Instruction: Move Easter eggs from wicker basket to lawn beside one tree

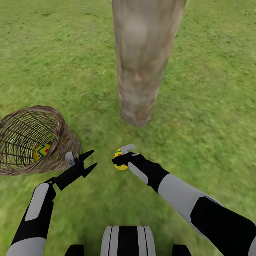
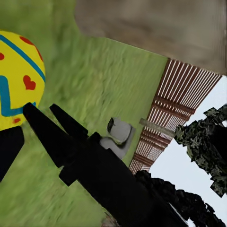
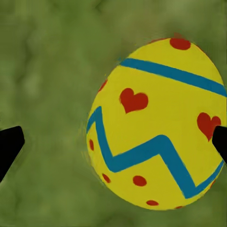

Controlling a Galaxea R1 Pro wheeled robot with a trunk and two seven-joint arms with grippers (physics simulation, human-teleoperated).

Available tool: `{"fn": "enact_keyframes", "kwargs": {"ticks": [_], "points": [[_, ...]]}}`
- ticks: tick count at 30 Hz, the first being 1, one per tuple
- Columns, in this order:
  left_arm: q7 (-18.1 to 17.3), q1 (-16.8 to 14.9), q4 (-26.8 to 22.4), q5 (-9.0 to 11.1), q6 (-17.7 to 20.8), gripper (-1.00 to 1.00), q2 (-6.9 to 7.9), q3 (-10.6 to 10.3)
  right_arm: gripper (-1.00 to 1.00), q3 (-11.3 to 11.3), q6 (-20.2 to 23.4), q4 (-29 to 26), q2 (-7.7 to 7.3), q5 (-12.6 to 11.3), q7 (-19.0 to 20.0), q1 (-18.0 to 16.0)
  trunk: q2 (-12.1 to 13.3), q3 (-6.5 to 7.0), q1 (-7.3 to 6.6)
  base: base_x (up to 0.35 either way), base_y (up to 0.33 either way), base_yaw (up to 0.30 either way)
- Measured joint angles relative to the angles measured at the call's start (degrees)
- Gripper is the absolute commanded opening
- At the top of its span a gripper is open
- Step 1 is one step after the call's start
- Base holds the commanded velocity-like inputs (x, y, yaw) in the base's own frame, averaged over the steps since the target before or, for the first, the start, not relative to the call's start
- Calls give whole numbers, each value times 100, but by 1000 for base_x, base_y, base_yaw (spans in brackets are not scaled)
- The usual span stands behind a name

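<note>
Easter eggs are being seen in two places: one egg (image 1: 119, 160) is lying on the lawn (image 1: 199, 106) just in front of the tree (image 1: 142, 64), at about 7 o'clock from the foot of its trunk, and another egg (image 1: 42, 151) is lying inside the wicker basket (image 1: 57, 131), which is tipped on its side with its mouth turned toward 9 o'clock. A third egg can be partly made out in the basket in the head view.

The right gripper (image 1: 120, 160) is being held at the egg on the grass; in the right wrist view that egg (image 3: 158, 125) is framed between two black fingertips (image 3: 9, 144) set wide apart, one tip just at the egg's edge, the other well clear of it, so the gripper is spread and not clamped.

The left gripper (image 1: 89, 160) is being held above the lawn, just at 3 o'clock from the basket, with its two black fingers parted and nothing between them. In the left wrist view the egg (image 2: 19, 78) on the grass is seen beyond the fingers (image 2: 45, 127), with the trunk (image 2: 156, 28) and a slatted brown fence (image 2: 175, 109) behind.
</note>
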Motion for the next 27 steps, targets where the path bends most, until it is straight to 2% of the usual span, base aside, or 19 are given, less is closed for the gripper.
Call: {"fn": "enact_keyframes", "kwargs": {"ticks": [3,6,8,12,14,17,20,22,23,24,25,27], "points": [[1,-1,0,0,0,100,0,1,100,1,16,-472,0,-8,-4,0,4,66,-8,0,0,0],[8,-1,-2,-1,1,100,6,4,100,-4,36,-578,-20,-9,-7,8,8,133,-15,0,0,0],[9,-1,-8,-1,2,100,9,7,100,-17,329,-589,-22,-8,3,7,11,177,-20,0,0,0],[32,-1,-4,-1,13,100,31,14,100,-23,483,-656,-29,-9,2,7,16,266,-31,0,0,0],[39,-1,-2,3,15,100,42,15,100,-57,978,-664,-30,-19,6,8,19,310,-36,0,0,0],[47,-1,1,1,22,100,31,15,100,-688,1234,-666,-34,-40,15,5,23,377,-44,0,0,0],[47,-1,190,-6,22,100,24,13,100,-888,1998,-796,-38,-41,26,3,27,443,-51,0,0,0],[47,-1,220,0,22,100,24,12,100,-917,2250,-1018,-65,-42,28,7,29,488,-57,0,0,0],[47,-1,226,0,22,100,24,12,100,-958,2352,-1083,-132,-41,32,7,31,510,-59,0,0,0],[47,-1,232,0,22,100,24,13,100,-1113,2400,-1112,-205,-97,35,7,32,532,-62,0,0,0],[47,-1,231,1,22,100,24,13,100,-1283,2418,-1125,-246,-203,37,7,33,554,-64,0,0,0],[47,-1,234,1,28,100,24,13,100,-1385,2427,-1131,-269,-295,37,7,36,598,-69,0,0,0]]}}
